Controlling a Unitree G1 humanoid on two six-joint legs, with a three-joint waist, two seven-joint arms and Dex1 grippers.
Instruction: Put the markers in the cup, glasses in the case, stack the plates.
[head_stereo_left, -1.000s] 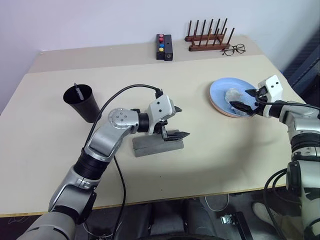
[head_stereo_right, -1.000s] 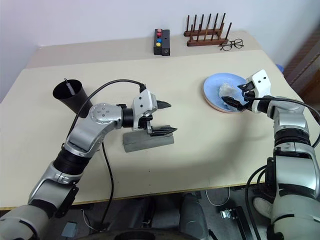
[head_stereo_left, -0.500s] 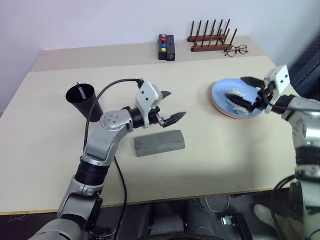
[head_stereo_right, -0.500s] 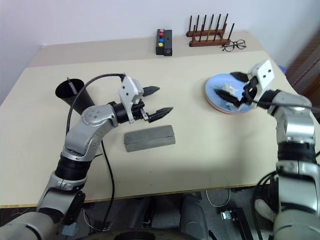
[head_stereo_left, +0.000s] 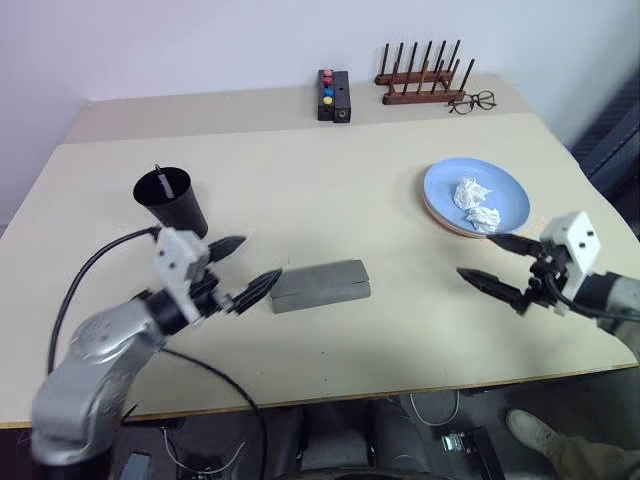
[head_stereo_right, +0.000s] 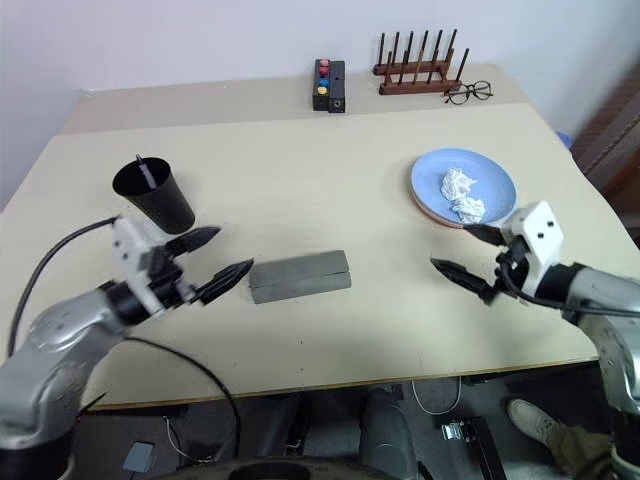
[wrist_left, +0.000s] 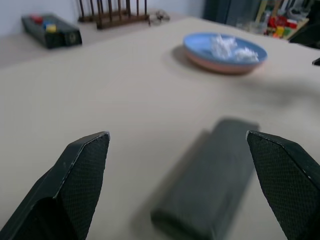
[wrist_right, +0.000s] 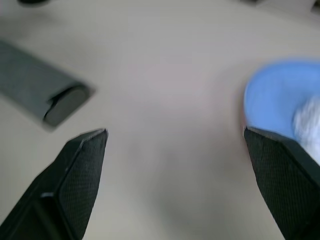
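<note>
The black cup (head_stereo_left: 171, 203) stands at the table's left with a thin marker (head_stereo_left: 158, 178) upright inside it. At mid-table the grey case (head_stereo_left: 320, 285) lies shut; the glasses are at the back. The light blue plate (head_stereo_left: 476, 190) sits on the pink plate (head_stereo_left: 449, 222) at the right. My left gripper (head_stereo_left: 262, 257) hovers open just left of the case, its tips pointing at the case's end. My right gripper (head_stereo_left: 476, 254) hangs open in front of the plates, with nothing between its fingers. The left wrist view shows the case (wrist_left: 215, 175) close ahead.
Crumpled white tissue (head_stereo_left: 476, 203) lies on the blue plate. At the back stand a wooden peg rack (head_stereo_left: 420, 78), a black box with coloured buttons (head_stereo_left: 330, 95) and wire-framed spectacles (head_stereo_left: 470, 101).
Both arms have drawn back toward the near edge. The left gripper left the spot over the case and went left. The right gripper came off the plate.
</note>
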